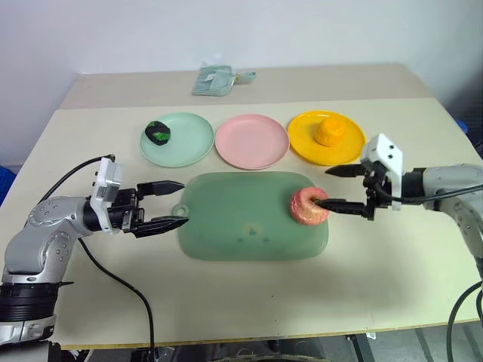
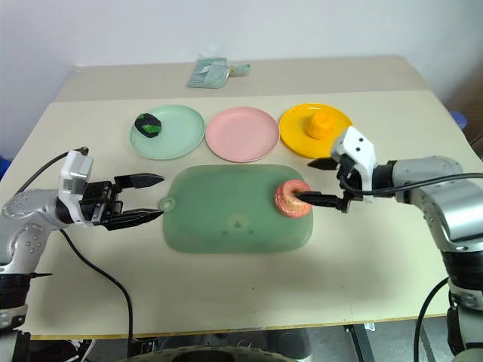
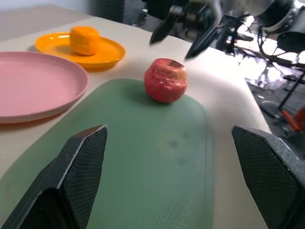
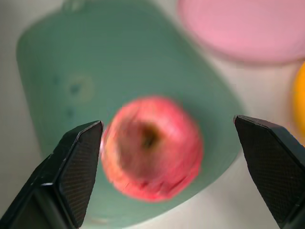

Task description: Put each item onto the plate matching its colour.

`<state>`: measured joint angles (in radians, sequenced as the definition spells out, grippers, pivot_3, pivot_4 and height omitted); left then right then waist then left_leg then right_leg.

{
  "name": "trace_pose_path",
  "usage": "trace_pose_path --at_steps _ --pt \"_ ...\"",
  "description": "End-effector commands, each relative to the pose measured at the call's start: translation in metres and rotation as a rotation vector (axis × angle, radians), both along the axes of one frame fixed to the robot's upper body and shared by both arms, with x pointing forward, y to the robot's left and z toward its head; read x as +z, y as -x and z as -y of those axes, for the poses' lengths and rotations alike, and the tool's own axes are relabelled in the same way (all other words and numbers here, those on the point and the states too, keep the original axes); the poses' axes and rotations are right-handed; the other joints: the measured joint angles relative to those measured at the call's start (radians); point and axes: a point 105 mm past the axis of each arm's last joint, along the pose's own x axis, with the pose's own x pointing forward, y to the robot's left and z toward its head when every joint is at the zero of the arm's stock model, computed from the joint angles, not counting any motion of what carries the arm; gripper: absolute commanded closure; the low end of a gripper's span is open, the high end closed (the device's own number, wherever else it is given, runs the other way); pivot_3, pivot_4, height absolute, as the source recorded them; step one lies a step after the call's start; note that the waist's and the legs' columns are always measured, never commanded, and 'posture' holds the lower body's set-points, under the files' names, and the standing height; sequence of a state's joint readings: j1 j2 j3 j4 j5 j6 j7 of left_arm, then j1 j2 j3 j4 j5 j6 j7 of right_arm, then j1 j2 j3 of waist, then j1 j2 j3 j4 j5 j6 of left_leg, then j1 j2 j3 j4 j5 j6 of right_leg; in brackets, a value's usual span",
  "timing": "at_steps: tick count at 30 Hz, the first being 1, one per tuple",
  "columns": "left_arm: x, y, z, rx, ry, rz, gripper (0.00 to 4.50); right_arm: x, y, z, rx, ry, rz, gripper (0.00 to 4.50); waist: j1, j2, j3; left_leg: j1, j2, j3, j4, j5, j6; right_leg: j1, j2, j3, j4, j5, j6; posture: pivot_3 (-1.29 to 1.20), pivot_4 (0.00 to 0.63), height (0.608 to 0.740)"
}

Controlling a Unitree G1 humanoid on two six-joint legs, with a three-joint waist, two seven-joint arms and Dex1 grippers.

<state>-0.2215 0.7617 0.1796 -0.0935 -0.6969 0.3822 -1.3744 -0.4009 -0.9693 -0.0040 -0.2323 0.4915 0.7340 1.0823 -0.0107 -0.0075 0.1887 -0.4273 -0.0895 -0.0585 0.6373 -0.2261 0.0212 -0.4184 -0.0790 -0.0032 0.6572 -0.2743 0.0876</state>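
Note:
A pink-red apple-like item [image 1: 308, 206] rests on the right end of the translucent green mat [image 1: 241, 222]. My right gripper [image 1: 322, 187] stands open just right of it, jaws wide and holding nothing; in the right wrist view the apple [image 4: 151, 148] lies ahead between the fingers. The green item [image 1: 158, 133] lies on the mint green plate [image 1: 190, 143]. On the yellow-orange plate [image 1: 306, 143] is the yellow-orange item [image 1: 330, 131]. The pink plate [image 1: 251, 141] between them is bare. My left gripper [image 1: 186, 202] is open and empty by the mat's left tab.
The three plates stand in a row behind the mat. A pale green dustpan and brush set lies at the table's far edge. A black cable [image 1: 113, 275] trails from my left arm over the near left part of the table.

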Motion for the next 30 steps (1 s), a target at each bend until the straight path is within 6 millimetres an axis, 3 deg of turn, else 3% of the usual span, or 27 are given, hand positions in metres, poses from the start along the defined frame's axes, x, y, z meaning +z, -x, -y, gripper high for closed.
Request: trace_pose_path --at_steps 1,8,11,14,16,20,23,25,30 --pt "-0.002 0.006 0.002 -0.057 -0.042 0.024 0.24 0.009 0.0 -0.008 0.027 -0.035 0.026 0.04 0.001 0.0 0.0 0.0 0.0 0.0 0.0 0.0 0.0 0.0 0.0 0.0 0.0 0.0 0.0 0.0 0.15 0.738" --pt "-0.001 0.007 0.009 -0.083 -0.044 0.058 0.24 -0.007 0.0 -0.013 0.058 0.023 0.024 0.04 0.003 0.0 0.0 0.0 0.0 0.0 0.0 0.0 0.0 0.0 0.0 0.0 0.0 0.0 0.0 0.0 0.15 0.738" --pt "0.0 0.006 0.01 -0.081 -0.045 0.049 0.24 -0.023 0.003 -0.01 0.068 0.096 -0.01 0.04 0.003 0.0 0.0 0.0 0.0 0.0 0.0 0.0 0.0 0.0 0.0 0.0 0.0 0.0 0.0 0.0 0.15 0.738" --pt "0.0 0.004 0.009 -0.069 -0.055 0.049 0.24 -0.026 0.003 -0.013 0.076 0.101 -0.004 0.88 0.003 0.0 0.0 0.0 0.0 0.0 0.0 0.0 0.0 0.0 0.0 0.0 0.0 0.0 0.0 0.0 0.15 0.738" --pt "0.002 0.0 0.009 -0.049 -0.045 0.066 0.24 -0.015 -0.002 -0.019 0.071 0.05 0.034 1.46 0.003 0.0 0.0 0.0 0.0 0.0 0.0 0.0 0.0 0.001 0.0 0.0 0.0 0.0 0.0 0.0 0.15 0.738" --pt "0.008 -0.025 0.005 0.099 -0.03 0.142 0.24 0.027 -0.034 -0.028 -0.04 -0.128 0.201 1.46 -0.001 0.0 0.0 0.001 0.0 0.0 0.001 0.0 0.0 0.001 0.0 0.0 0.0 0.0 0.0 0.0 0.15 0.738" --pt "0.013 -0.058 -0.007 0.32 -0.023 0.217 0.24 0.052 -0.068 -0.024 -0.192 -0.173 0.36 1.46 0.001 0.0 0.0 0.0 0.0 0.0 0.002 0.001 -0.001 0.0 0.0 0.0 0.002 0.0 0.0 0.0 0.15 0.738" --pt "0.015 -0.069 -0.009 0.405 -0.006 0.25 0.24 0.061 -0.085 -0.023 -0.267 -0.184 0.424 1.46 0.004 0.0 0.0 0.0 -0.001 0.0 0.002 0.001 -0.002 -0.001 0.0 0.0 0.003 0.0 0.0 0.0 0.15 0.738" --pt "0.017 -0.085 -0.009 0.558 0.04 0.286 0.24 0.069 -0.104 -0.045 -0.292 -0.243 0.483 1.46 0.002 -0.001 0.0 -0.001 -0.002 0.0 0.003 0.003 -0.005 -0.001 0.0 0.0 0.003 0.0 0.0 0.0 0.15 0.738"
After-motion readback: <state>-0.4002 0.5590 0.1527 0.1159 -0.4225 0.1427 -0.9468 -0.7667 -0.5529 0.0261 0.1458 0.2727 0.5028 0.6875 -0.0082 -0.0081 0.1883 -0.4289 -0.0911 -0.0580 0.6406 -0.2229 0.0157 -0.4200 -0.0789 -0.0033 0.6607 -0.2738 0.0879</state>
